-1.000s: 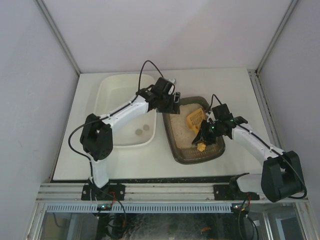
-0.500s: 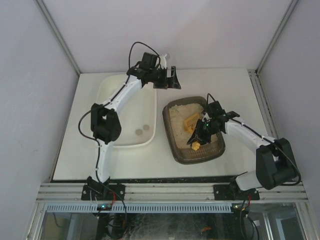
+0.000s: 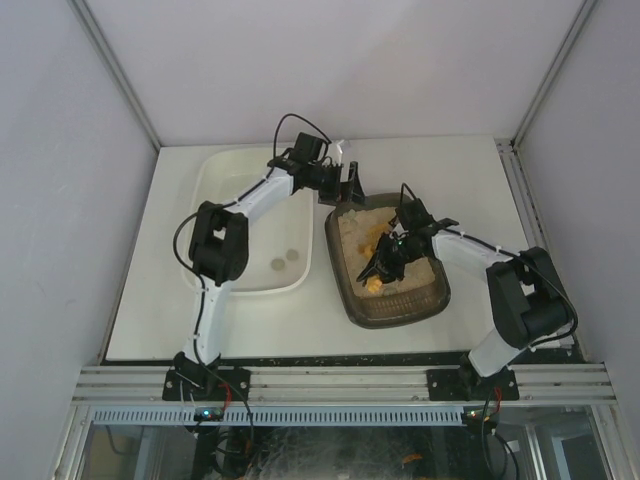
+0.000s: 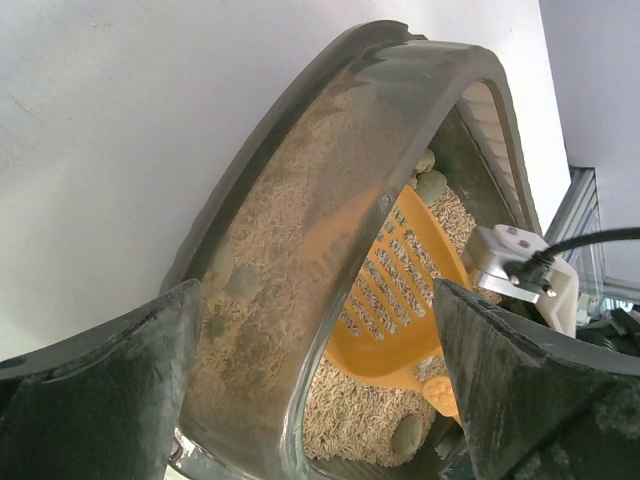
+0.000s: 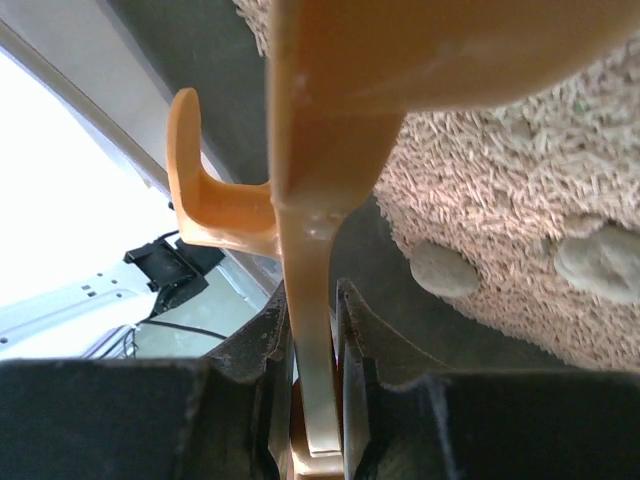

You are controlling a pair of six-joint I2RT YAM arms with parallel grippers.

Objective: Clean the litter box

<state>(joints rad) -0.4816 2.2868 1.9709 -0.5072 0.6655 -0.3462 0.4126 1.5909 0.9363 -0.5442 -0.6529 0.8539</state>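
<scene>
The dark grey-brown litter box (image 3: 400, 318) holds beige litter and sits right of centre. My right gripper (image 3: 385, 262) is inside it, shut on the handle of an orange slotted scoop (image 3: 373, 284). The right wrist view shows the handle (image 5: 310, 250) clamped in my right gripper (image 5: 315, 350), with grey clumps (image 5: 445, 270) on the litter. My left gripper (image 3: 345, 185) is open at the box's far-left corner. In the left wrist view my left gripper (image 4: 310, 400) straddles the box rim (image 4: 330, 200), with the scoop (image 4: 400, 300) and a clump (image 4: 407, 435) beyond.
A larger cream-white tub (image 3: 215, 190) stands left of the litter box, with two small grey clumps (image 3: 285, 260) lying in its near end. White walls enclose the table on three sides. A metal rail runs along the near edge.
My left gripper swung away toward the back wall, then came back down over the litter box's far-left rim. My right gripper carried the scoop left, deeper into the box.
</scene>
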